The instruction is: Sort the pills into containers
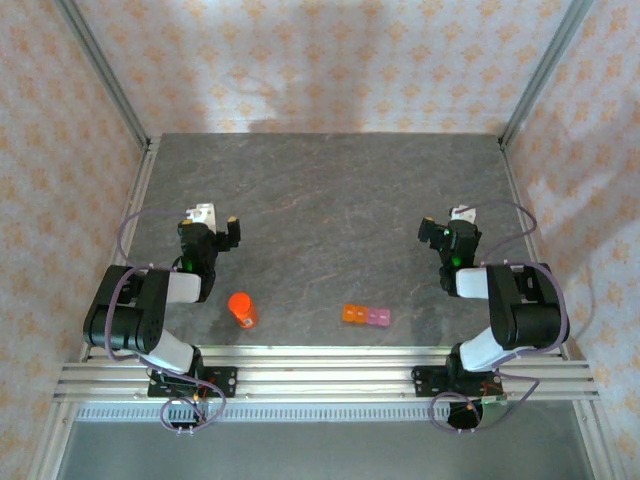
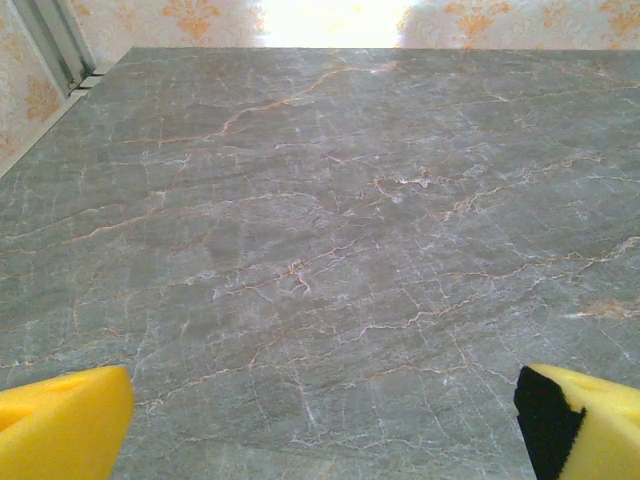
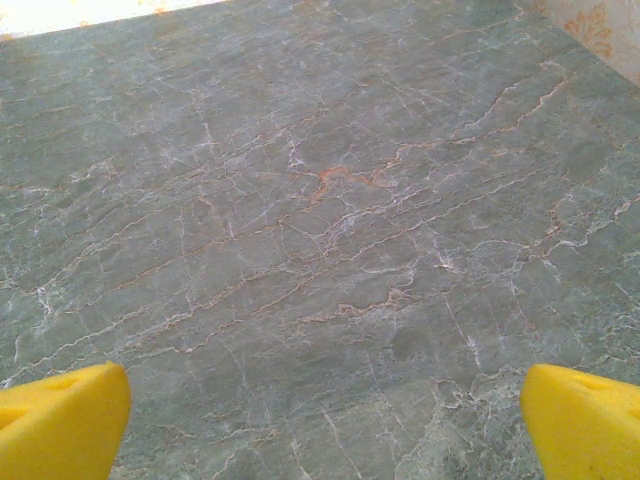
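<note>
My left jaws stand wide apart with nothing between the yellow pads (image 2: 62, 425). They hang over bare worktop (image 1: 330, 190) on the left side, well back from the near edge. The orange bottle (image 1: 241, 309) stands upright by the near edge towards the left corner, close to my left base. It is tall and narrow, so I judge that a pad brushing its side as I fold back for it would tip it and send it rolling. If the pills are inside, a careless pour would scatter them across the stone.

The containers (image 1: 365, 315) lie flat by the near edge, about midway along it and well apart from the bottle. The strip looks light, so a pill pressed in off-centre could push it away or land in the wrong cell. My right jaws are also spread wide and hold nothing, over the right side of the worktop. Both arms reaching for the strip at once could foul each other.

Counted: one bottle. One strip, in which I make out two orange cells and two pink. Pills: I cannot count any. Two sets of jaws.
</note>
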### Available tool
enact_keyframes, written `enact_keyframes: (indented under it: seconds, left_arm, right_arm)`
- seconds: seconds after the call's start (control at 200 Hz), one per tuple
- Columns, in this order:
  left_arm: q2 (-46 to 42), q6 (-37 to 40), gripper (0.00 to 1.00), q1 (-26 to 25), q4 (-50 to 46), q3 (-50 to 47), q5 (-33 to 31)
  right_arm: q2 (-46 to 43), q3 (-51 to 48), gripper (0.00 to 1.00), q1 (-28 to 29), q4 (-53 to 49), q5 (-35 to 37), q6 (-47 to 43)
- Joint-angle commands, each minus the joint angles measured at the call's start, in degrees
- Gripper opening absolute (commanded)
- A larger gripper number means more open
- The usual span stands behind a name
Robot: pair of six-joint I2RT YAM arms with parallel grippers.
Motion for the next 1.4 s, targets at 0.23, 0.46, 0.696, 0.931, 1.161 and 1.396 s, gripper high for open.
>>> enact_keyframes:
  seconds: [0.23, 0.46, 0.696, 0.931, 1.161, 1.396]
  left_arm:
    - [-5.53, -1.25, 1.0, 0.47, -3.9, 0.5, -2.66]
    - [-12.54, -2.12, 1.0, 0.53, -12.11, 2.07, -5.04]
    - [-18.11, -3.69, 1.0, 0.53, -25.51, 10.01, -6.29]
    - [-19.87, -9.85, 1.0, -0.17, -45.16, 23.12, -3.4]
    - [-20.02, -12.64, 1.0, -6.61, -57.84, 33.76, 0.19]
    - [-18.7, -17.57, 1.0, -16.05, -58.79, 37.61, 0.42]
  right_arm:
    - [-5.36, 4.19, 1.0, -0.29, -8.24, 4.25, 0.89]
    - [-11.24, 11.66, 1.0, -0.28, -27.14, 12.93, 8.31]
    - [-9.5, 28.19, 1.0, -0.35, -58.72, 18.89, 30.4]
    - [-8.44, 28.48, 0.98, 0.44, -64.82, -2.37, 29.31]
    - [-12.84, 22.82, 0.89, 8.53, -70.15, -8.74, 27.51]
    - [-18.14, 19.7, 0.96, 23.08, -75.5, -7.89, 24.14]
